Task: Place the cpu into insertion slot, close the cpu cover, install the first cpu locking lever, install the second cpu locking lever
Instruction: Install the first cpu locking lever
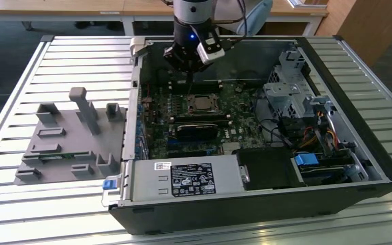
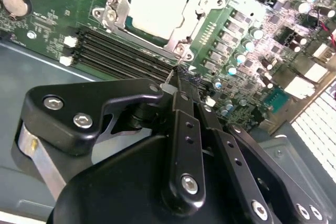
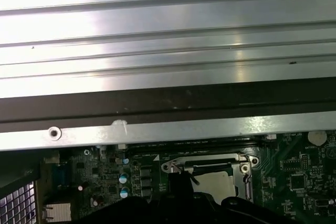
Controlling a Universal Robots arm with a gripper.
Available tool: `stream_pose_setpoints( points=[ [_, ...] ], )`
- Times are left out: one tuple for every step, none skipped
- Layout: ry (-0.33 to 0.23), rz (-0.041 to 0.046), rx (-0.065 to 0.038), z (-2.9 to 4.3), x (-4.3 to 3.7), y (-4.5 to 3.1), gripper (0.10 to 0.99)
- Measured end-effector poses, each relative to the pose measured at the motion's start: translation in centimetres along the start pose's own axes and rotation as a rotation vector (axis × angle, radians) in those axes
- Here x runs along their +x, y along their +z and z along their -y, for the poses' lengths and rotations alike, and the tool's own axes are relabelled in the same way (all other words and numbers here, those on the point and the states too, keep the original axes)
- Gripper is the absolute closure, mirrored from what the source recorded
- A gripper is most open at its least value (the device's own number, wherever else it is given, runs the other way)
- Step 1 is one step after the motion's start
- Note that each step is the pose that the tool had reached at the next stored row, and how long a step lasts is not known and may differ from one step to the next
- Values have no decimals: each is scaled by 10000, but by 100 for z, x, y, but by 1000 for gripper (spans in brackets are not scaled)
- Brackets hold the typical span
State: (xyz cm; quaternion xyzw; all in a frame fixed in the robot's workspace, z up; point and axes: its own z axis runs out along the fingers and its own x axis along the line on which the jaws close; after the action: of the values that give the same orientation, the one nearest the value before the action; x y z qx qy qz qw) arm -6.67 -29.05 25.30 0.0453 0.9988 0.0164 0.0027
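Hovering black gripper (image 2: 177, 73), jaws pinched together, nothing visible between; thin square metal cpu cover (image 2: 116, 4) framing pale silvery cpu (image 2: 157, 6) lies just beyond the fingertips.

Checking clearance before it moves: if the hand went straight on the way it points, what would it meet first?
Most likely the corner of the cpu cover, next to the memory slots, right ahead of the hand. The cpu lies further in, framed by that cover. Depth is unclear.
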Motion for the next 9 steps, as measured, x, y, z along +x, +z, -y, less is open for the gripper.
stream_pose_setpoints(
  points=[
    [0,0,0,-1,-10,1,980],
    [0,0,0,-2,-20,2,980],
    [0,1,-1,-2,-26,4,980],
    [0,1,-2,-2,-30,5,980],
    [0,1,-1,-3,-34,6,980],
    [0,0,-1,-3,-38,9,980],
    [0,0,0,-4,-43,11,980],
    [0,0,1,-4,-50,14,980],
    [0,-1,2,-5,-57,17,980]
  ],
)
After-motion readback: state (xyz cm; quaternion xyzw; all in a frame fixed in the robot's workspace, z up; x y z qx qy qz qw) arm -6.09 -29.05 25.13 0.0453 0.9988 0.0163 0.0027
